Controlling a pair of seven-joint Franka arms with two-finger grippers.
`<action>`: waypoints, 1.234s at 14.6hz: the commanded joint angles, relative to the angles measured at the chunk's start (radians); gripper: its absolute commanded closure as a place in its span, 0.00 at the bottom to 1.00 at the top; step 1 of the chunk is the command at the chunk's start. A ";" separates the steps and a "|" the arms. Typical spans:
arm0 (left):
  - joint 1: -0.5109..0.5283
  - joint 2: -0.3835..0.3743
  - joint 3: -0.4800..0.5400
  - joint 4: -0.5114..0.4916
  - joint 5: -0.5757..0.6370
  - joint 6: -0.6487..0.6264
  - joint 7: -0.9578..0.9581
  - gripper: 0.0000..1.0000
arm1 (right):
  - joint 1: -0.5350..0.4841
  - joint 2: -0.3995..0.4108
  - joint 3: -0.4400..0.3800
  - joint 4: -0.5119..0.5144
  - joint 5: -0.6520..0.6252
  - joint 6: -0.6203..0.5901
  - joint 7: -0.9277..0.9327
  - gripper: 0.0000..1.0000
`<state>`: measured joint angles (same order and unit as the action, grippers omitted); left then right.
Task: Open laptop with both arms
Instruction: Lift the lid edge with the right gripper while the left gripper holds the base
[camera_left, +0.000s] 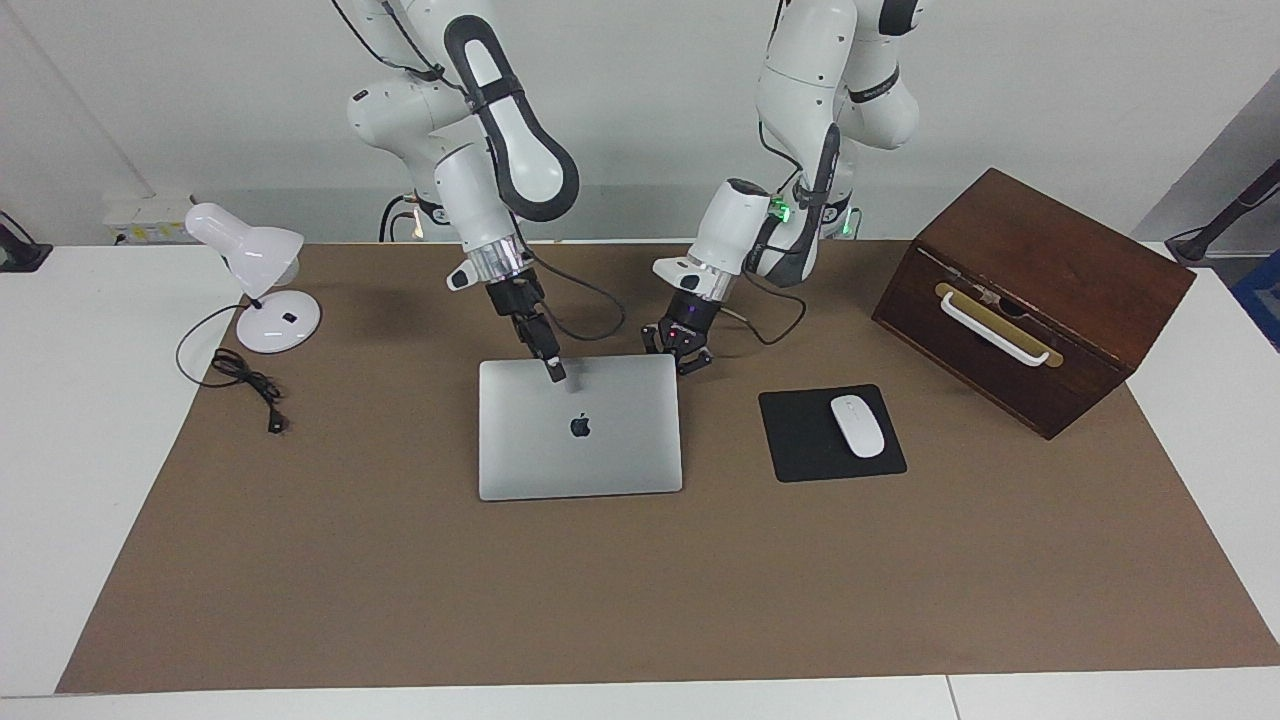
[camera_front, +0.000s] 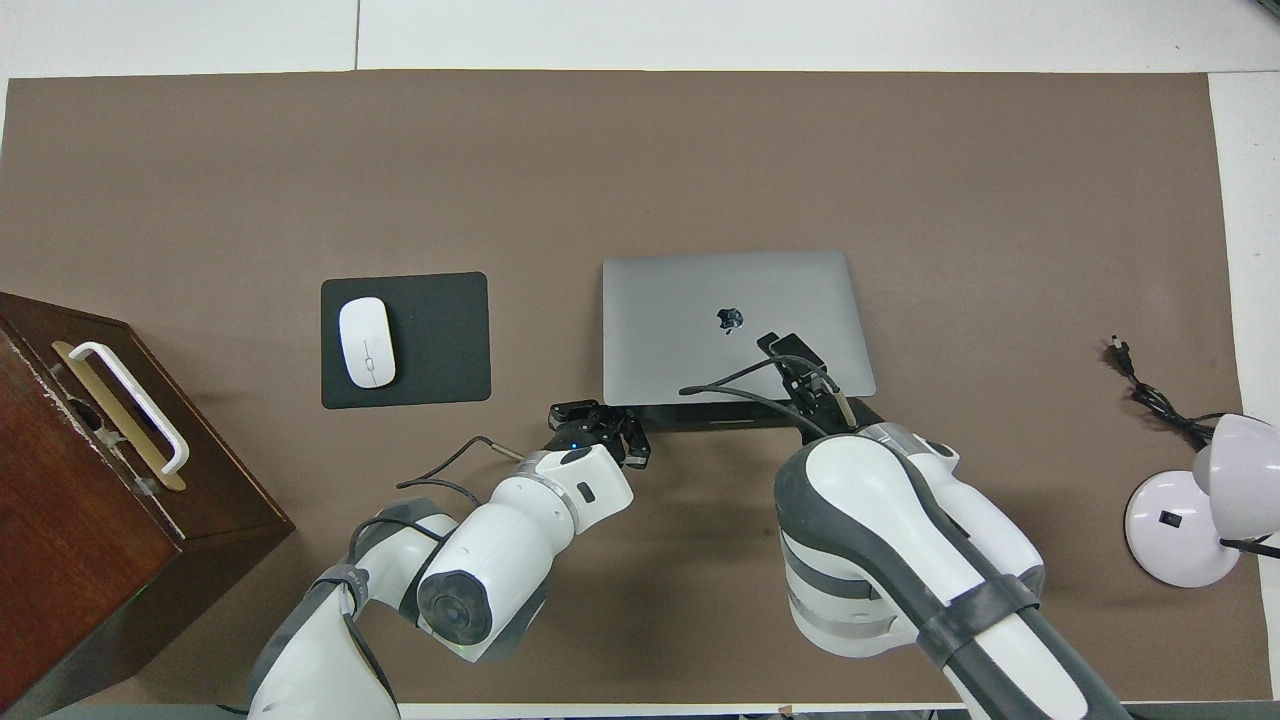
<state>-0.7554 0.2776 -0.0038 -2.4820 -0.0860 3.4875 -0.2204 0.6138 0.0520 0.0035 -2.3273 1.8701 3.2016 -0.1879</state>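
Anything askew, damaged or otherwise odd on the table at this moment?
Nothing stands out. The laptop lies partly open and square, the right gripper at its lid, the left gripper by its corner. The lamp's cord lies loose, unplugged.

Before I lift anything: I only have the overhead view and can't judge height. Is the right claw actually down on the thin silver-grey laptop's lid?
Observer: Yes. In the facing view the right claw, open, has its tip on the lid of the thin silver-grey laptop, close to the edge nearest the robots.
Operator: And the left claw's height?
Observer: The left claw, shut, sits low, just above the brown table mat, at the laptop's corner toward the left arm's end. I cannot tell whether it touches.
Operator: Is the lid raised at all?
Observer: Yes, it is partly open.
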 joint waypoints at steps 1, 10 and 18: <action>-0.022 0.038 0.016 0.015 -0.026 0.016 0.015 1.00 | 0.000 0.023 0.001 0.042 0.032 0.012 -0.015 0.00; -0.022 0.043 0.016 0.015 -0.026 0.016 0.015 1.00 | 0.073 0.020 0.020 0.057 0.049 0.086 0.013 0.00; -0.021 0.045 0.016 0.015 -0.026 0.018 0.015 1.00 | 0.096 0.017 0.024 0.049 0.069 0.113 0.013 0.00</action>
<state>-0.7554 0.2779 -0.0038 -2.4819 -0.0860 3.4879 -0.2203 0.7034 0.0596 0.0256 -2.2927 1.9033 3.2838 -0.1724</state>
